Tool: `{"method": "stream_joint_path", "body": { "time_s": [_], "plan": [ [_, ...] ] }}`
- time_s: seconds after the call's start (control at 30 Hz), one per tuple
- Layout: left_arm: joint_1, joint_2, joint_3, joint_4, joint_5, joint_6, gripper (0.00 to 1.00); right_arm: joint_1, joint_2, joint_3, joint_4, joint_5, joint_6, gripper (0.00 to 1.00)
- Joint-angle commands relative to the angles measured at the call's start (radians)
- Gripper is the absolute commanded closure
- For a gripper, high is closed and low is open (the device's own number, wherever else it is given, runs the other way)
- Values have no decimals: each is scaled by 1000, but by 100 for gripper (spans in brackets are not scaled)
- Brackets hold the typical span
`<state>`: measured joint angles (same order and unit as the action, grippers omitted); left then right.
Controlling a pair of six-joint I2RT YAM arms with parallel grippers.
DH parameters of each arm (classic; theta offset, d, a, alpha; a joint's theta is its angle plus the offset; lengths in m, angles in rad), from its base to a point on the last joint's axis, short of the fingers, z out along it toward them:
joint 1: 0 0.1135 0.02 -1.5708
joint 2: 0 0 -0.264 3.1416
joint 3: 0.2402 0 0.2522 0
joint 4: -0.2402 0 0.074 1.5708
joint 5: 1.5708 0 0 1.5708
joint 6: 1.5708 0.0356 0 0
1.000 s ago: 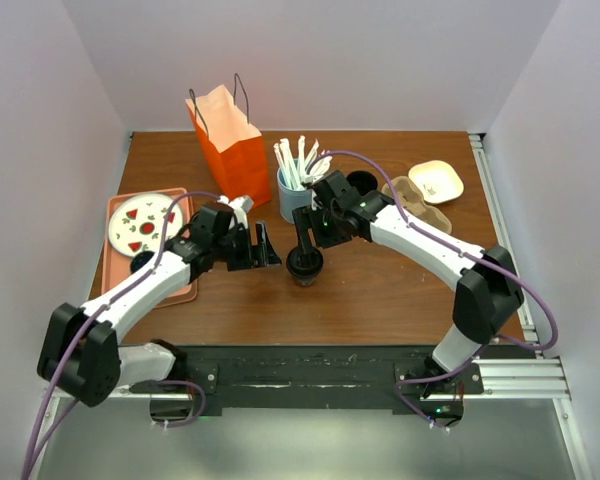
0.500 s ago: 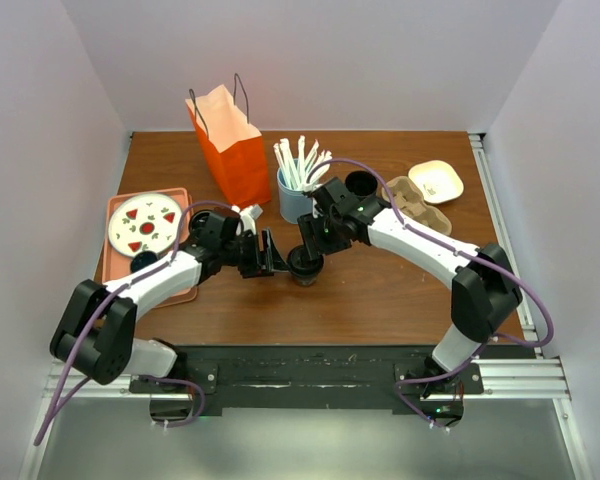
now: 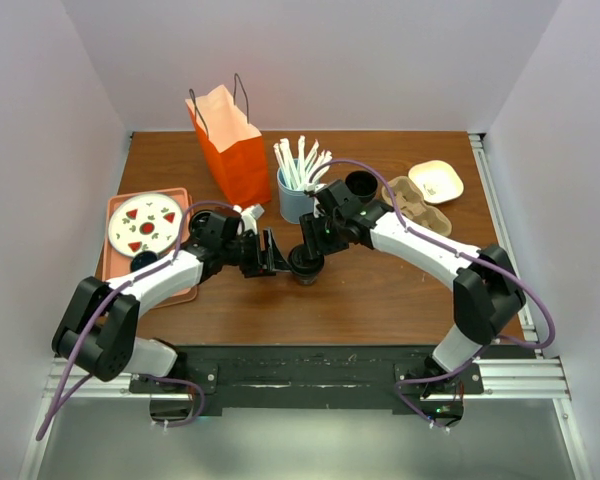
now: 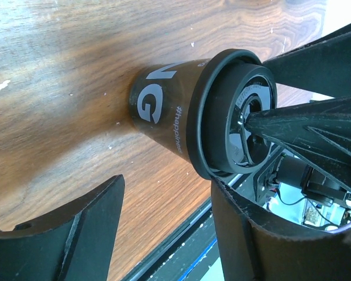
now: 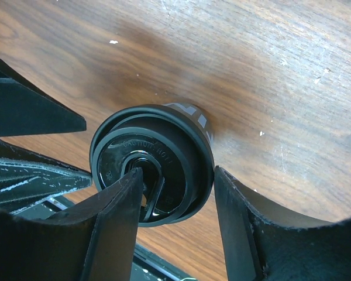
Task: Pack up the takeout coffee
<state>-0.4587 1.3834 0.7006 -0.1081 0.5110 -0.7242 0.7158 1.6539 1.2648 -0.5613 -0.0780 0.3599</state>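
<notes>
cup: dark brown tapered cup (image 4: pixel 158 111), black plastic lid (image 5: pixel 164 137)
right jaws: apart, straddling lid rim
left jaws: apart, beside cup

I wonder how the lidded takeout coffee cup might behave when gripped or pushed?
The takeout coffee narrows toward its base, so a high push may tip it. Its paper-like wall probably dents under squeezing. The glossy lid looks slippery.

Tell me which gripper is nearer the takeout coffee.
Right. The right gripper is at the takeout coffee, fingers straddling its lid rim; the left gripper is open beside it, apart.
</notes>
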Motion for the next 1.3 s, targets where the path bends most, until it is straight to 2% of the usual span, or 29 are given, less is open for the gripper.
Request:
{"method": "stream_joint_path", "body": {
  "time_s": [0.0,0.2,0.43,0.73,0.97,1.07,1.27],
  "plan": [
    [-5,-20,-6,87,38,-27,34,5,7,-51,-12,4,11,47],
    [-5,-21,-21,131,52,-37,37,5,3,-71,8,-2,27,48],
    [-5,22,-32,110,24,-27,49,5,3,-79,9,-3,30,49],
    [0,98,-29,-33,-57,-12,67,5,10,-119,20,-3,43,50],
    [9,97,-27,-149,-146,0,75,2,14,-148,28,15,53,52],
    [17,104,-39,-150,-144,-4,76,2,15,-159,34,12,56,52],
    [18,66,3,-128,-78,-7,64,1,10,-147,37,-3,48,52]
  ]
}}
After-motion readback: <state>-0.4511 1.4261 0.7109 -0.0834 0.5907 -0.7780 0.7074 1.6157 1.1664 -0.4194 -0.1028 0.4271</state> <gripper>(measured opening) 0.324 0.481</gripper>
